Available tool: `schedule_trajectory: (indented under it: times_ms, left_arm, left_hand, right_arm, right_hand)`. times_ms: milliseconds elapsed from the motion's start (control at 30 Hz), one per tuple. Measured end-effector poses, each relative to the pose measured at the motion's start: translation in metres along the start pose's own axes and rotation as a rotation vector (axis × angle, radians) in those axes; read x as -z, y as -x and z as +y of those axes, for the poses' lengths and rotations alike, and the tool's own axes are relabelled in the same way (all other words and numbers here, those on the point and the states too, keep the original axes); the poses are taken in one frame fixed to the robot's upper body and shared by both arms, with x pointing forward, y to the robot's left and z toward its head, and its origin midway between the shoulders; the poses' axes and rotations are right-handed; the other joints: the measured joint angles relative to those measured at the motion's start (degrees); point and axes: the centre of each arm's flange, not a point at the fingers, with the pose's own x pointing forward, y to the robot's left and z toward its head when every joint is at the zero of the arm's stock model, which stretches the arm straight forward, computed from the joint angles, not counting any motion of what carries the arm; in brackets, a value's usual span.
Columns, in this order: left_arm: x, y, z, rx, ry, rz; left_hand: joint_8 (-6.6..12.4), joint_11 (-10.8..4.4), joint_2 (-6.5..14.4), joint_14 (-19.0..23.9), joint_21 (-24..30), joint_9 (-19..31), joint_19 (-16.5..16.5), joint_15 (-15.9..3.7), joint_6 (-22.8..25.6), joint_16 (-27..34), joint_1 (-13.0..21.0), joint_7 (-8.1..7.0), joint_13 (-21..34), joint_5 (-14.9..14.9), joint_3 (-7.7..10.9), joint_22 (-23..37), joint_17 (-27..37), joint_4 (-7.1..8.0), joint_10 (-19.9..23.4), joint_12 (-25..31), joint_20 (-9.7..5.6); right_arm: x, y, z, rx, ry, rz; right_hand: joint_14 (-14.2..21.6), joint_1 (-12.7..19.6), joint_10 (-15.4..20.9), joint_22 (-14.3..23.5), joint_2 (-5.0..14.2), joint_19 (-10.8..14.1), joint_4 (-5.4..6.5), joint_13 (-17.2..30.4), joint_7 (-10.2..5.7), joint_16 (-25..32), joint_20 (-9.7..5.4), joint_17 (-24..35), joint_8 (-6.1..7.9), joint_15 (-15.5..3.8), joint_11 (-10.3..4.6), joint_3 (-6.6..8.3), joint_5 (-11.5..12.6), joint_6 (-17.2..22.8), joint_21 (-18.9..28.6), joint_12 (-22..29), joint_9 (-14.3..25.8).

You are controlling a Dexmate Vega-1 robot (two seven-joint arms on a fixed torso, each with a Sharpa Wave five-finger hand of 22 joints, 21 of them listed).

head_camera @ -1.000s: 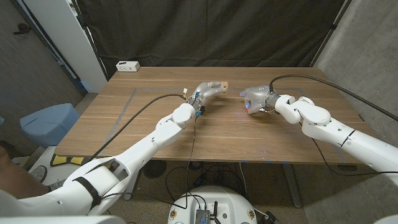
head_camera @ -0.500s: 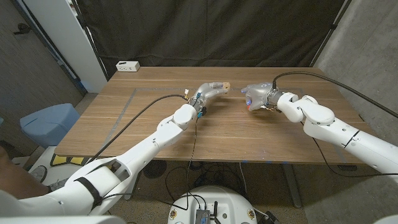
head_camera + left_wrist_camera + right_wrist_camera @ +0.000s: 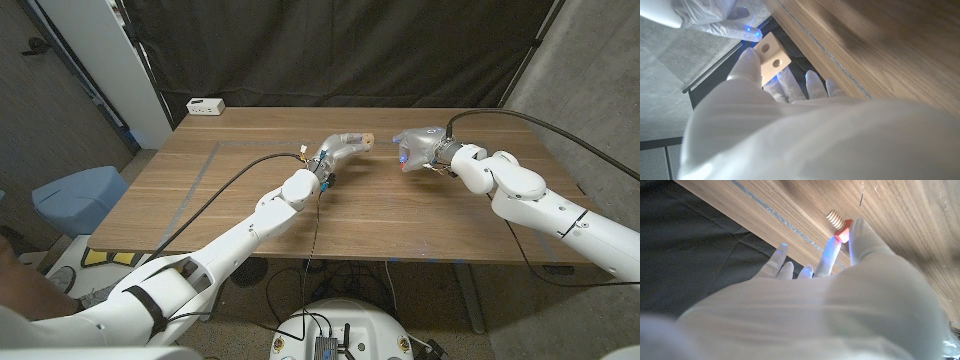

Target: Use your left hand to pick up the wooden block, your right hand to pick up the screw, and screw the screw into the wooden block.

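Left hand (image 3: 345, 143) holds drilled wooden block (image 3: 771, 59); right hand (image 3: 420, 147) apparently pinches threaded screw (image 3: 838, 222).

Head cam: fixed, high, looks down over both arms at the desk (image 3: 250, 190), black curtain (image 3: 340, 50) behind; wide, far. L wrist cam: very close behind left hand (image 3: 790, 125), view turned, desk overhead; wooden block (image 3: 771, 61) just past the fingers (image 3: 812, 82). R wrist cam: same closeness behind right hand (image 3: 840, 300), screw (image 3: 839, 223) at fingertips. All three share the desk.
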Motion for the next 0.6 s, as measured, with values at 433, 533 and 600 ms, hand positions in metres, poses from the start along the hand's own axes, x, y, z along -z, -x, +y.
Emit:
schedule_trajectory:
  times_ms: [433, 533, 600]
  left_arm:
    - [0.001, 0.003, -0.006, -0.01, 0.001, -0.009]
    - [0.001, 0.004, -0.007, -0.013, 0.001, -0.011]
    - [0.001, 0.004, -0.007, -0.016, 0.0, -0.013]
  left_hand:
    - [0.14, 0.0, 0.0, 0.21, 0.0, -0.03, 0.0, 0.21, 0.83, 0.0, 0.01, 0.17, 0.21, -0.04, -0.01, 0.0, 0.0, -0.01, 0.0, 0.0, 0.0]
    - [0.14, 0.09, -0.01, 0.21, 0.0, 0.0, 0.0, 0.21, 0.84, 0.0, 0.0, 0.16, 0.21, -0.16, -0.02, 0.0, 0.0, -0.02, 0.54, -0.12, 0.0]
    - [0.14, 0.01, -0.01, 0.21, 0.0, 0.0, 0.0, 0.21, 0.84, 0.0, 0.0, 0.16, 0.21, -0.15, -0.08, 0.0, 0.0, -0.08, 0.64, -0.13, 0.0]
  right_arm:
    - [0.007, 0.008, -0.01, 0.041, -0.07, 0.04]
    - [0.008, 0.01, -0.012, 0.051, -0.084, 0.045]
    - [0.007, 0.011, -0.013, 0.054, -0.085, 0.043]
  right_hand:
    - [0.84, 0.0, 1.12, 0.0, 0.0, 0.92, 0.06, 0.0, 0.49, 0.0, -0.12, -0.05, 0.43, -0.03, 0.51, 0.41, 0.03, 0.48, 0.01, 0.0, -0.03]
    - [0.92, 0.0, 1.64, 0.0, 0.0, 1.01, 0.06, 0.0, 0.49, 0.0, -0.21, -0.04, 0.43, -0.1, 0.42, 0.41, 0.06, 0.48, 0.01, 0.0, -0.18]
    - [0.92, 0.0, 1.86, 0.0, 0.0, 1.02, 0.07, 0.0, 0.7, 0.0, -0.2, -0.13, 0.42, -0.1, 0.38, 0.41, 0.06, 0.71, 0.01, 0.0, -0.41]
